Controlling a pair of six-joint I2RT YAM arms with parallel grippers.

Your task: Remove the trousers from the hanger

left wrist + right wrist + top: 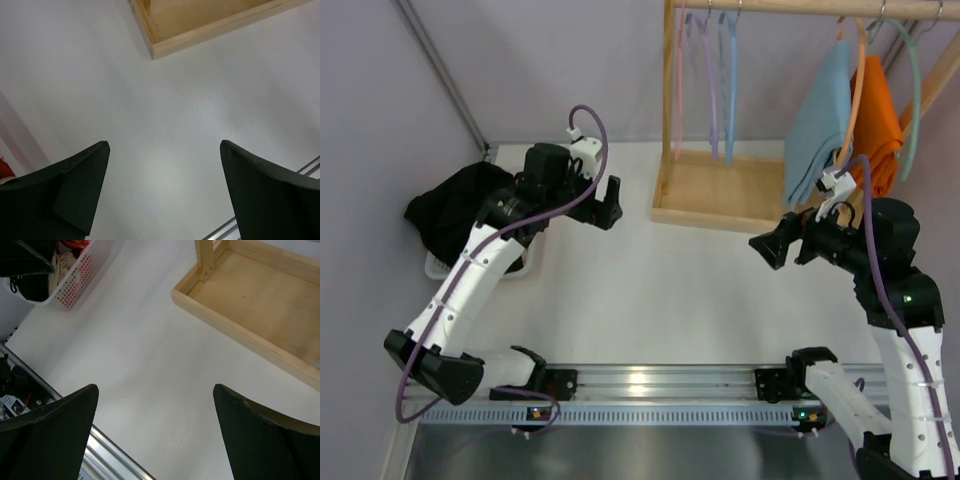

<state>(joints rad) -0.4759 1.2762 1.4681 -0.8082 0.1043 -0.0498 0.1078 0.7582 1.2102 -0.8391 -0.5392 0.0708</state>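
**Aluminium rail** (650,382), near edge. Carries both arm bases.

**Left gripper** (164,145). Fingers spread wide with nothing between them. It hangs over the bare white table (650,300), facing the corner of the rack.

**Right gripper** (155,387). Fingers also wide apart and empty. It hovers over the table in front of the rack base, below and left of the trousers' lower edge, not touching them.

**White basket** (75,285), far left. A black cloth heap (455,205) lies over it.

**Wooden rack base** (720,195). A shallow tray with an upright post and a rod (820,8) across the top.

**Pink, purple and blue hangers** (730,110). On the left part of the rod, with nothing seen on them.

**Trousers** (817,125). Light blue, draped on the peach-orange hanger (861,80), which hangs from the rod at far right. Just beside them are a bright orange garment (882,125) and a mint-green hanger (917,110).

**Progress**: judged not begun. The garment is on its hanger and neither gripper has hold of anything. Left to do are the reach, the grasp and the pull free, probably by the nearer right arm.
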